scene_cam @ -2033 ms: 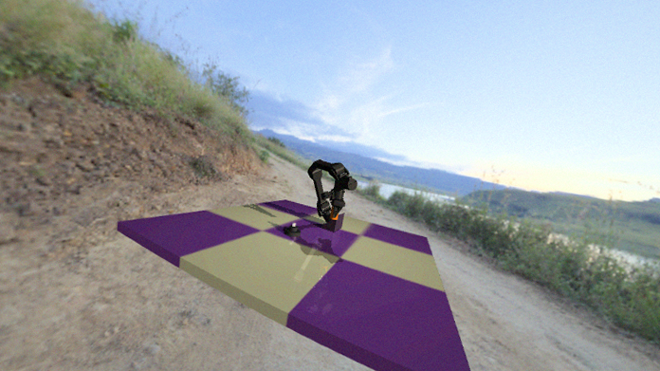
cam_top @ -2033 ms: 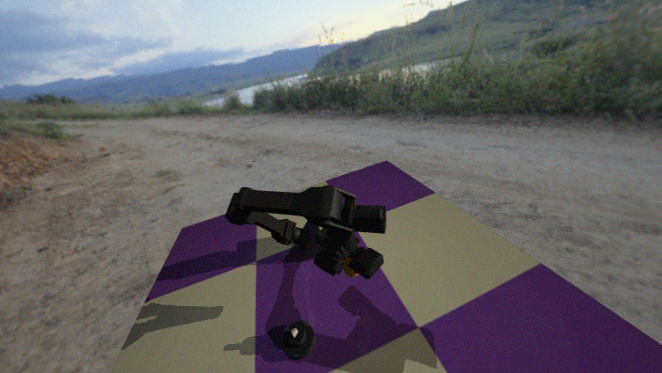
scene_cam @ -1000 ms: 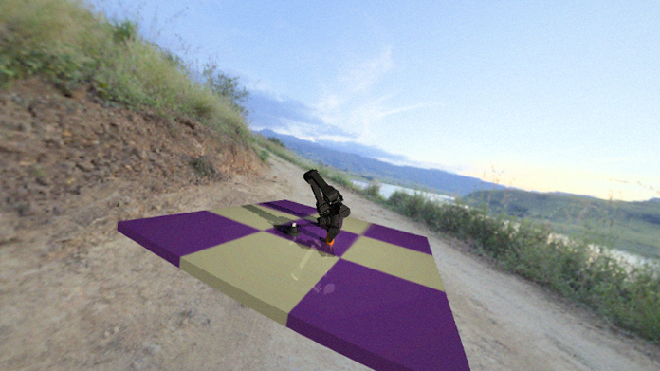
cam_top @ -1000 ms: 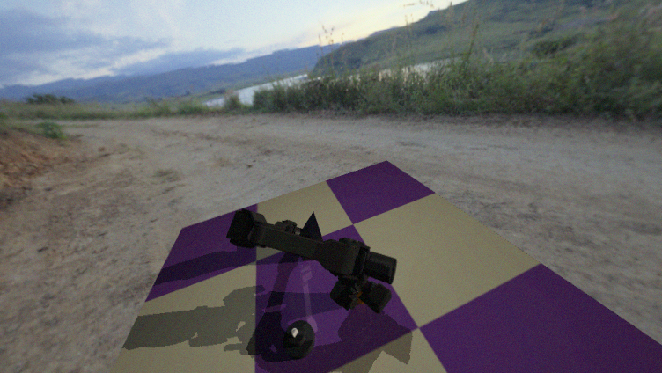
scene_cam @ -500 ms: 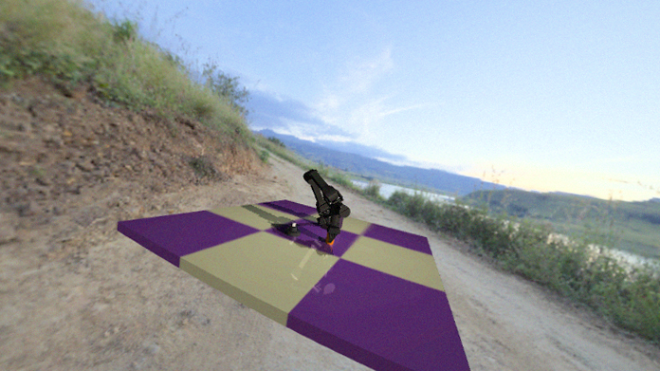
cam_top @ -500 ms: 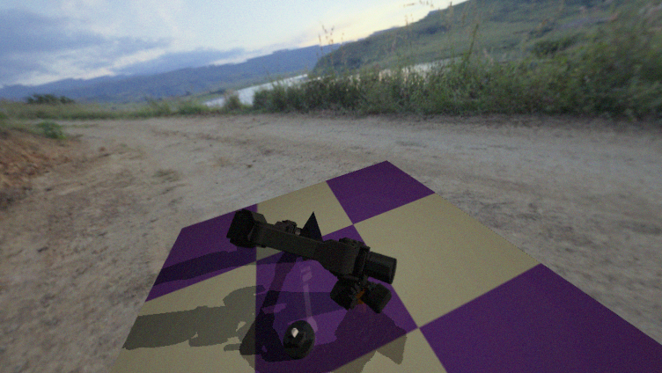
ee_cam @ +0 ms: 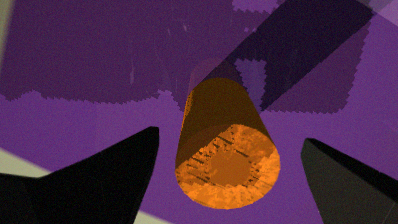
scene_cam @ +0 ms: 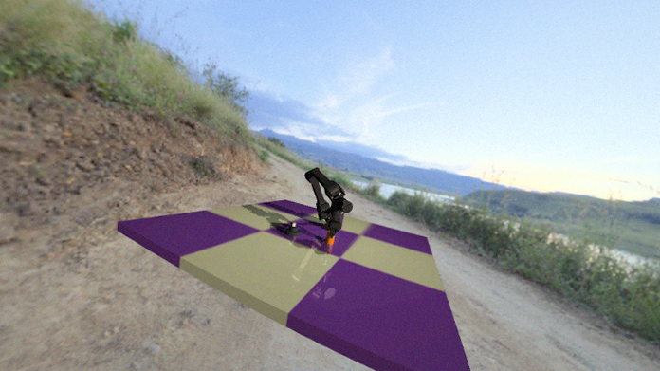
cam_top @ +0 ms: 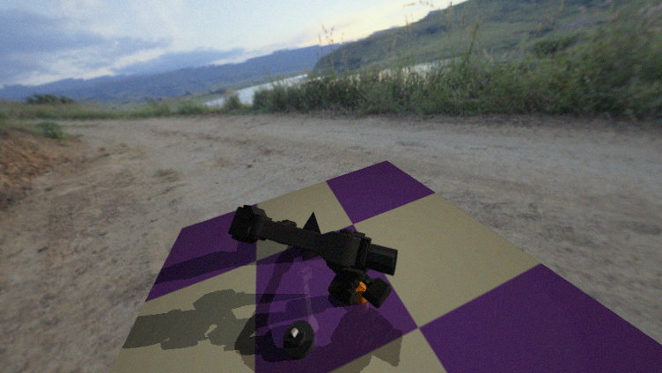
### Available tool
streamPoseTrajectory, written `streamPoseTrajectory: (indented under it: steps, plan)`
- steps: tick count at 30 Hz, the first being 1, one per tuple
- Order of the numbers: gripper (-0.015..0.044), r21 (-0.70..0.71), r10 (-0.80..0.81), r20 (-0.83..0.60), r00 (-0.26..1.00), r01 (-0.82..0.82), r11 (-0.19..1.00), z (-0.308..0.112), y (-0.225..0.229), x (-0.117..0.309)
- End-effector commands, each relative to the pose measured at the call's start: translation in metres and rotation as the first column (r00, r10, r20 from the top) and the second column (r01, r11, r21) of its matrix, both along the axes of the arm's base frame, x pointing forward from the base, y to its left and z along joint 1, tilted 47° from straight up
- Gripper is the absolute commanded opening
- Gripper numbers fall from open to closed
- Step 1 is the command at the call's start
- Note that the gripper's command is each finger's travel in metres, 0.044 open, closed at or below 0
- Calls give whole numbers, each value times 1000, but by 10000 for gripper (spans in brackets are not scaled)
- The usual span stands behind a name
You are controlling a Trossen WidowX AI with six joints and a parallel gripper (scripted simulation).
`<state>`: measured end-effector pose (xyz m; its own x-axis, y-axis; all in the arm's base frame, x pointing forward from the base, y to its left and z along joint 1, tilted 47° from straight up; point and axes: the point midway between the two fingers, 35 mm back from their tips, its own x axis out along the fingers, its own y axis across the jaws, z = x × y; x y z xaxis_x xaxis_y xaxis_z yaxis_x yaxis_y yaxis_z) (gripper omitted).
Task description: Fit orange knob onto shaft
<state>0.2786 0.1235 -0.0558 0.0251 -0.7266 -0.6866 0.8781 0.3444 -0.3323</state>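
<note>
The orange knob (cam_top: 360,292) (scene_cam: 330,238) (ee_cam: 227,167) stands upright on a purple square, with its round end toward the wrist camera. My gripper (cam_top: 361,288) (scene_cam: 331,231) (ee_cam: 230,136) is open around the knob, with a gap on each side in the wrist view. The knob's hole is hidden. The dark round pedestal (cam_top: 300,348) (scene_cam: 291,231) stands apart from the knob, to its left in the top and exterior views. Its silver shaft (cam_top: 294,332) (scene_cam: 293,224) sticks up bare. The direction of the shaft's flat side cannot be told.
The checkered purple and beige table top (cam_top: 473,240) (scene_cam: 249,260) carries the arm, which stands behind the knob and pedestal in the top view. The arm's dark shadows fall around the pedestal and knob. Faint reflections show on the glossy surface.
</note>
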Motion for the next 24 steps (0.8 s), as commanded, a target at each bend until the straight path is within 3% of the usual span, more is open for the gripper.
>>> streamPoseTrajectory:
  steps: [1, 24]
  plan:
    - [424, 19, 14, 22, 1000, -15, 1000, 32, 37, -1]
    - [440, 18, 14, 22, 1000, -15, 1000, 16, 20, 1]
